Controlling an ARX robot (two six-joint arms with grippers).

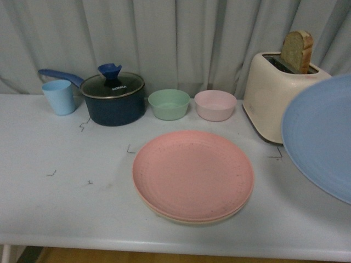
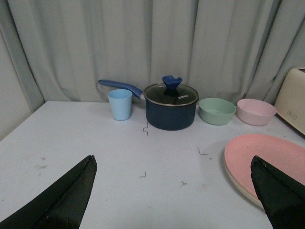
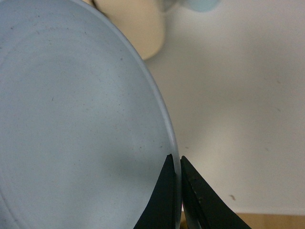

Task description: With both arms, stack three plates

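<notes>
While the right pincer (image 3: 176,160) grips the blue plate (image 1: 323,137) by its rim, aloft and tilted, it should level it and lower it centred onto the pink plate (image 1: 192,172), stacked on the beige plate (image 1: 181,220) to that pincer's left. The toaster (image 1: 274,98) stands close beyond the plate's far edge; the left pincer (image 2: 172,160) hangs open, empty, over bare counter (image 2: 119,157).

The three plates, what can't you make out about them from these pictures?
Light blue round matte plate: front view's right edge cuts it off; right wrist view shows only the part gripped by the right tool.
Speckled beige round plate: only a rim sliver shows beneath the speckled pink round plate.
</notes>
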